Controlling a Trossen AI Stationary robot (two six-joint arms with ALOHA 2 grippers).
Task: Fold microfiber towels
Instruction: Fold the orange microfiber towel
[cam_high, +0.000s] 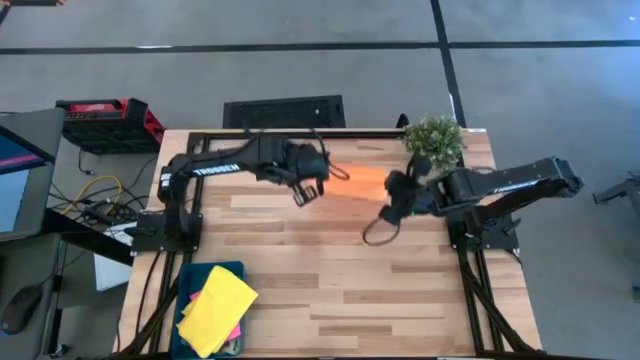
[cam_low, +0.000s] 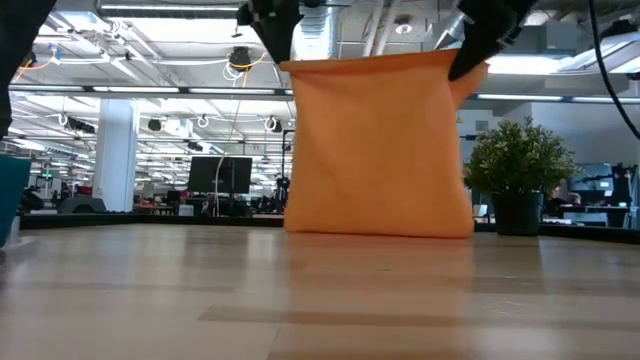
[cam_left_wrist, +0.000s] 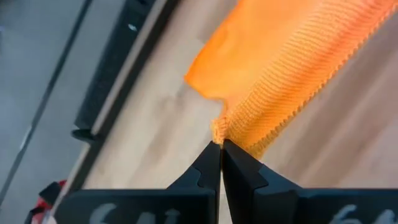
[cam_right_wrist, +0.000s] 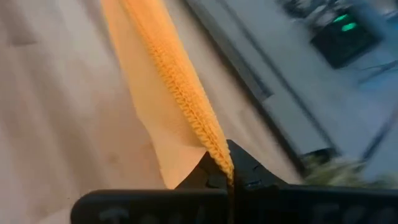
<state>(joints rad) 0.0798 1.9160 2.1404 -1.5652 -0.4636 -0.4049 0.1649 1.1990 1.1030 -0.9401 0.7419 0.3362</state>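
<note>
The orange towel (cam_low: 378, 145) hangs as a sheet between my two grippers over the far middle of the table; it also shows in the high view (cam_high: 362, 182). Its bottom edge (cam_low: 380, 232) is at the tabletop. My left gripper (cam_high: 318, 178) is shut on its upper left corner, my right gripper (cam_high: 398, 195) on its upper right corner. The yellow towel (cam_high: 217, 307) lies on the pink one (cam_high: 236, 331) in the teal bin (cam_high: 190, 280) at the near left. The green towel is mostly hidden. My left gripper pinches the towel's upper corner (cam_left_wrist: 219, 132) between its two shut fingers, right at the hemmed edge. The towel hangs below, its top edge drawn taut toward the other gripper. My right gripper pinches the towel's other upper corner (cam_right_wrist: 222, 159) between its shut fingers, on the hemmed edge. The towel hangs below the fingers and the top edge runs taut away from them.
A potted plant (cam_high: 436, 140) stands at the far right corner, close behind my right gripper; it also shows in the low view (cam_low: 518, 175). The near half of the wooden table (cam_high: 350, 290) lies open. A dark mat (cam_high: 284, 111) lies beyond the far edge.
</note>
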